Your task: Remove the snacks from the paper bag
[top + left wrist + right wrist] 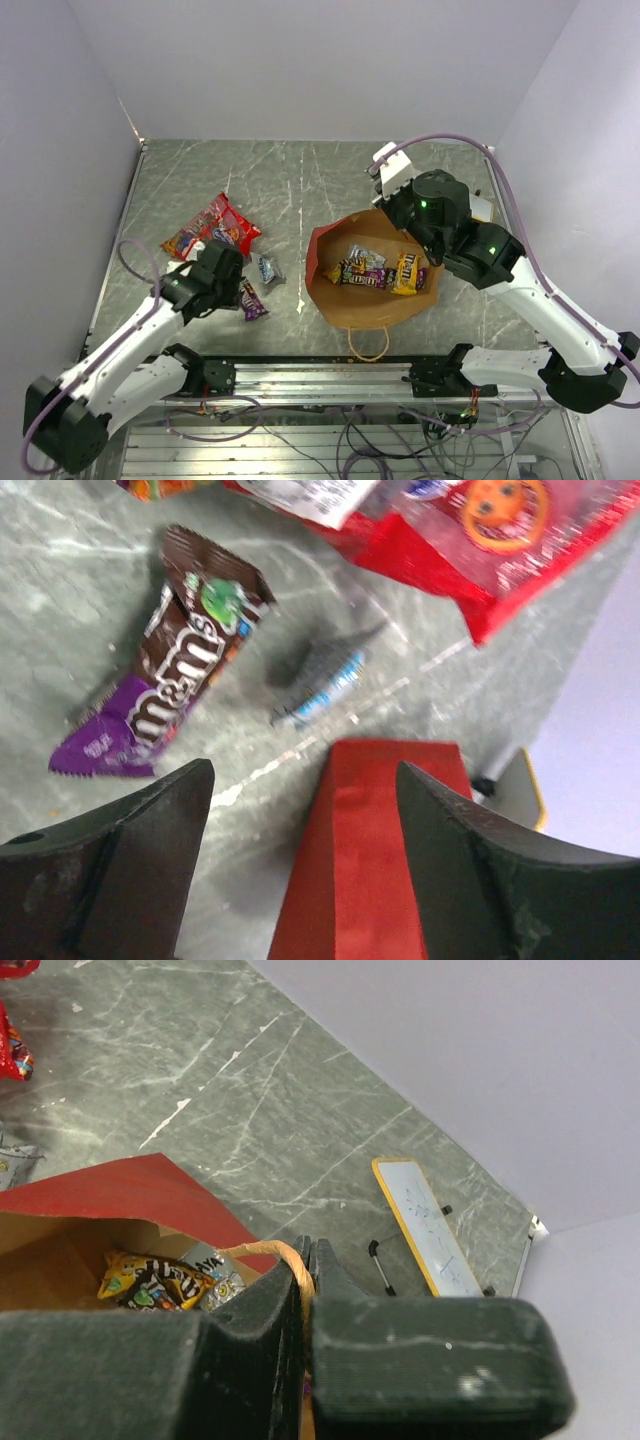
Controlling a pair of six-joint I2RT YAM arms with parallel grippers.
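On the left side of the grey marbled table (300, 190), four snacks are already out. There is a large shiny red chip bag (222, 226) with an orange packet (180, 243) touching it. Nearer to the arms lie a small silver-blue packet (268, 268) and a brown-and-purple candy packet (251, 299).

The left gripper (228, 262) hangs just over this group. In the left wrist view its fingers (150, 820) stand wide apart with nothing between them, so this claw is released.

In the middle lies the large brown kraft paper bag (340, 300), with its mouth open to the camera above. Inside it is a cluster of packets (380, 270). I can see yellow, brown and silver ones, but their exact number I cannot tell.

The right gripper (305, 1260) is at the far rim of the paper bag. It is clenched on the thin tan loop handle (285, 1256) and seems to hold the mouth open. To the right, a flat white-and-tan board (425, 1222) lies apart from the bag.

I judge the task about half done. The packets inside must be taken out one by one, probably by the free left claw.
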